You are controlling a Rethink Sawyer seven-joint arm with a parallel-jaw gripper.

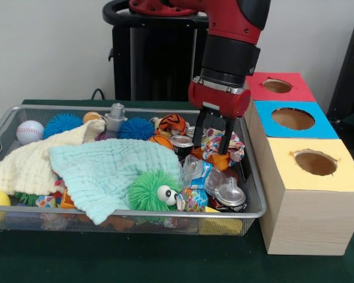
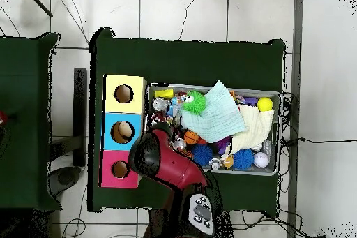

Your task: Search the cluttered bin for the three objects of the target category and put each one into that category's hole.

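Observation:
The silver wire-mesh bin [image 1: 6, 121] is full of toys and cloths; it also shows in the overhead view [image 2: 276, 169]. My gripper [image 1: 213, 133] hangs open over the bin's right end. Its fingers [image 1: 226, 137] straddle a crumpled colourful patterned item [image 1: 215, 143]. A silver-topped can [image 1: 181, 143] stands just left of the gripper. A crushed clear bottle with a blue label [image 1: 198, 171] lies below it. Another silver-topped can [image 1: 230, 197] lies in the near right corner. In the overhead view the red arm [image 2: 167, 160] hides the gripper.
Three wooden boxes with holes stand right of the bin: red [image 1: 277, 86], blue [image 1: 293, 118], yellow [image 1: 315, 162]. In the bin lie a mint cloth [image 1: 106, 171], a cream cloth [image 1: 29, 162], a green fuzzy toy [image 1: 148, 191], blue spiky balls [image 1: 62, 124], a baseball [image 1: 29, 131] and a tiger toy [image 1: 172, 124].

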